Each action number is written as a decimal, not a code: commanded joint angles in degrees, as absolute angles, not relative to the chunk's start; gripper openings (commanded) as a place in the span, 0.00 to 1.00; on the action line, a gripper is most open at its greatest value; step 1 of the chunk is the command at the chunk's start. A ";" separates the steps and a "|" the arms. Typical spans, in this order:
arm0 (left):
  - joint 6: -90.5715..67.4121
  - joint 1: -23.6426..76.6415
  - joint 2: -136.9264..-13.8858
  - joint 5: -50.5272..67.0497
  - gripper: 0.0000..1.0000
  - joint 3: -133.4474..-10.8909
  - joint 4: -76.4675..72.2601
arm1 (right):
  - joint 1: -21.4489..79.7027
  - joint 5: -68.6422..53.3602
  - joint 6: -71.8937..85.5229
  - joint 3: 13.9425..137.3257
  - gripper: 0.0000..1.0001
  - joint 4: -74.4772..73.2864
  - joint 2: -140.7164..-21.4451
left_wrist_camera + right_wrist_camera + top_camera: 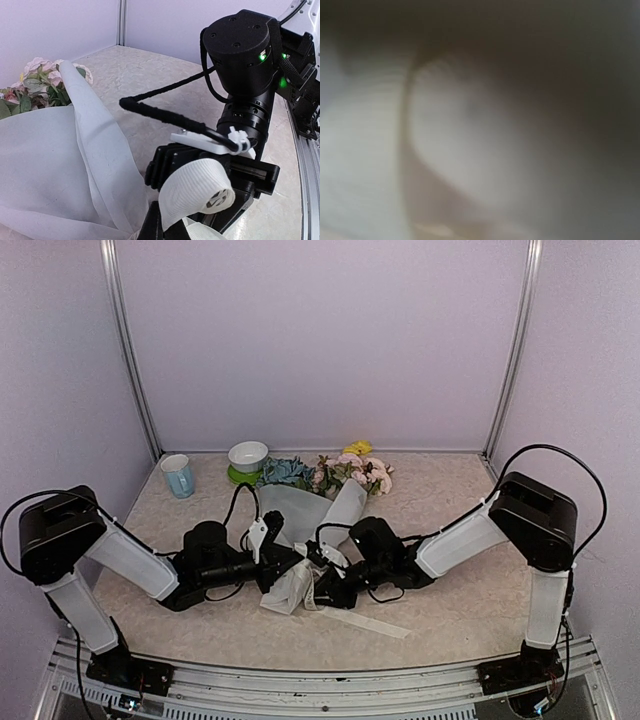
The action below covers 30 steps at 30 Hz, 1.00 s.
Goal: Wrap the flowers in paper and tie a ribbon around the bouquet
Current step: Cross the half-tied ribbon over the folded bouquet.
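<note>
Lying flat, the bouquet (300,515) has its narrow end between both jaws.

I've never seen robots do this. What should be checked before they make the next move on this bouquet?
1. Wrapping: ok, the flowers poke out of the paper cone's wide end.
2. Placement: ok, the ribbon loops by the right end effector at the narrow end.
3. Knot: not ok, none visible; a loose tail lies flat on the table.
4. Right grip: cannot tell, that wrist camera is blurred.
5. Left grip: ok, the left end effector is shut; on what, cannot tell.
6. Clutter: ok, the cup and bowl stand at the back, away from both arms.
</note>
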<state>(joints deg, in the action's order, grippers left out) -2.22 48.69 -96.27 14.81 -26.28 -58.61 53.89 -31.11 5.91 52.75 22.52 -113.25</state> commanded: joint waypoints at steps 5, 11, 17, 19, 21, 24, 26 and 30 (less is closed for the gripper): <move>-2.29 48.34 -94.70 15.45 0.00 -25.36 -58.58 | 54.16 -28.02 7.30 50.63 0.00 23.94 -110.07; -2.88 48.25 -94.87 15.56 0.00 -24.99 -59.27 | 54.54 -29.71 6.72 50.49 0.39 25.67 -111.25; -4.20 48.05 -95.09 15.78 0.00 -24.32 -61.32 | 56.35 -27.47 5.28 52.67 0.53 26.02 -113.82; -5.12 47.16 -96.23 15.21 0.00 -24.19 -62.06 | 56.38 -26.45 5.19 52.52 0.54 26.84 -113.93; -7.01 45.85 -97.86 15.56 0.00 -26.04 -58.47 | 56.34 -27.36 5.52 52.51 0.54 28.22 -113.94; -8.52 45.70 -99.21 14.98 0.00 -25.92 -59.22 | 56.37 -28.25 7.27 52.42 0.58 31.66 -114.30; -11.13 45.54 -99.53 12.33 0.00 -25.07 -60.81 | 56.35 -27.58 8.48 52.69 0.59 32.82 -114.92; -16.80 46.07 -101.48 11.38 0.00 -25.46 -63.28 | 56.46 -23.56 12.56 52.84 0.54 34.10 -116.64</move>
